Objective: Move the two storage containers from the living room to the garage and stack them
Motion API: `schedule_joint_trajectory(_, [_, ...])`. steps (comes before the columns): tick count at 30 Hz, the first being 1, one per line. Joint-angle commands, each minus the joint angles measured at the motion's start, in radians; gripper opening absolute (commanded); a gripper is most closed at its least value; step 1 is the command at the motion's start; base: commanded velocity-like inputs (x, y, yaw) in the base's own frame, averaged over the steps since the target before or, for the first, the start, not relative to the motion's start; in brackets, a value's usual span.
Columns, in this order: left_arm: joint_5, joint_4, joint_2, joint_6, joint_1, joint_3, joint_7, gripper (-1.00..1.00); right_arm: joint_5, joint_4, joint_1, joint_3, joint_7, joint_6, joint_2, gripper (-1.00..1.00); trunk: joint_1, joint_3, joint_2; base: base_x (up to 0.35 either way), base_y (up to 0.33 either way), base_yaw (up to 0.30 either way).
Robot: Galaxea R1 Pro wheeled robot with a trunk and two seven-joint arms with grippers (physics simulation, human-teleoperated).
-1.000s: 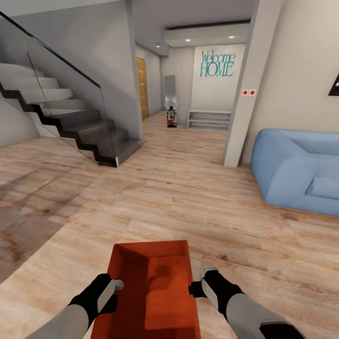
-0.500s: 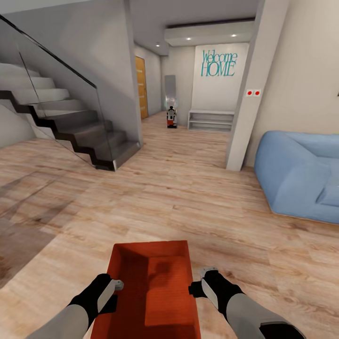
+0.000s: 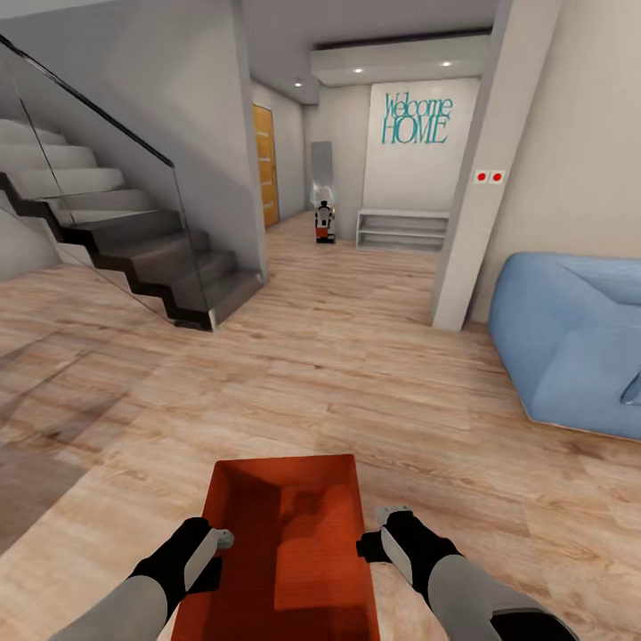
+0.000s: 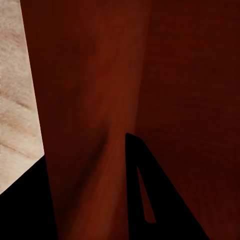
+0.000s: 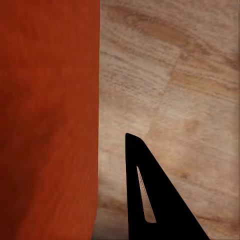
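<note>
Left claw (image 3: 216, 539) is pressed to the left wall of the box (image 3: 283, 543), right claw (image 3: 378, 534) to the right wall, and you've got the box carried between them, low and in front of your trunk. Whether each claw is apart or pinched over its wall, I can't tell from the head view; it reads as a squeeze from both sides. Ahead of you: wood floor (image 3: 356, 374), the stairs (image 3: 133, 249) off to the left, a blue sofa (image 3: 570, 338) on the right, a pillar (image 3: 476, 196) beside it, and a hallway running to the "Welcome HOME" wall (image 3: 414, 120). No car, no concrete, so you're not in the garage yet.

Left wrist view: dark red box wall (image 4: 100, 100) right up against the camera, one black finger (image 4: 150, 200) lying on its inner side, a strip of wood floor (image 4: 15, 100) past the edge. The other finger sits at the outer side, so the wall seems to run between them, but a firm clamp I can't confirm.

Right wrist view: orange wall (image 5: 45, 125) alongside, one finger (image 5: 150, 200) showing over bare planks (image 5: 175, 75), outside the box.

My read on progress: one box is in transit, early in the haul. Still to do: reach the garage, set it down, fetch the second, stack it.
</note>
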Motion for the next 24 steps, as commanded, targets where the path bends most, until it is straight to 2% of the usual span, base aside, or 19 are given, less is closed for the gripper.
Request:
schedule_joint_trajectory(1, [0.072,-0.001,0.0,-0.009,-0.001,-0.005,0.007,-1.0,0.038,-0.003,0.0,0.009,-0.007,0.008,-0.035,-1.0,0.0,-0.001,0.0,0.341,0.0,0.0])
schedule_joint_trajectory(24, [0.072,-0.001,0.0,-0.009,-0.001,-0.005,0.007,-1.0,0.038,-0.003,0.0,0.009,-0.007,0.008,-0.035,-1.0,0.0,-0.001,0.0,0.341,0.0,0.0])
